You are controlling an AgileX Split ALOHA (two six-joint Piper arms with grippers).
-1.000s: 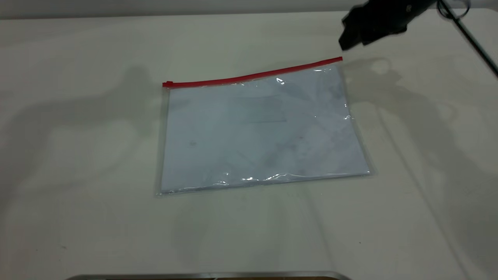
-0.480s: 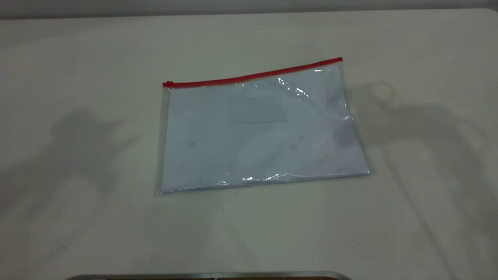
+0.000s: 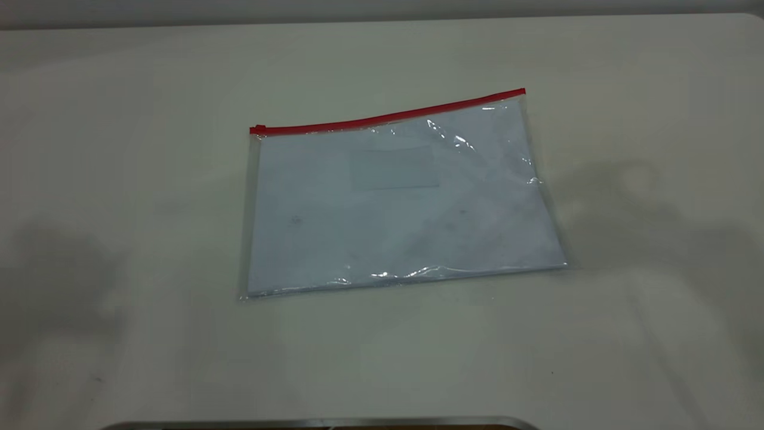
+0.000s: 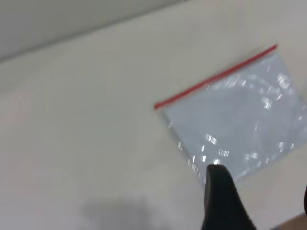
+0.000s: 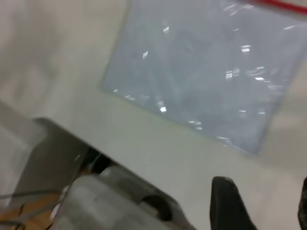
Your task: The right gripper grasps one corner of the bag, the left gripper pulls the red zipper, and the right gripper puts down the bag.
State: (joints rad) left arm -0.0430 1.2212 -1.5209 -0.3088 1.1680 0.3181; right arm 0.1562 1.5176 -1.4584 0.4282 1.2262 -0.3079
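Bag: the bag (image 3: 400,203) lies flat on the worktop (image 3: 119,119), a little above the middle of the exterior frame, untouched by either arm.
Long axis: runs left to right across the frame, its right end tilted toward the top; the red zipper (image 3: 388,115) lies along the far long edge.
Slider: a small red tab at the zipper's left end (image 3: 258,129); I judge the zipper fully drawn one way, but cannot tell whether that is closed or open.
Corner of the bag: the right red-tipped corner of the bag (image 3: 520,95) rests on the worktop.
Left hand: the left hand (image 4: 261,201) hangs above the worktop short of the bag's near edge, fingers spread wide, holding nothing.
Right hand: the right hand (image 5: 264,206) hangs off the bag near the worktop's edge, fingers partly open, empty.
Progress: nothing is gripped; from how the bag lies alone, either the task is finished or not begun, and I cannot tell which.
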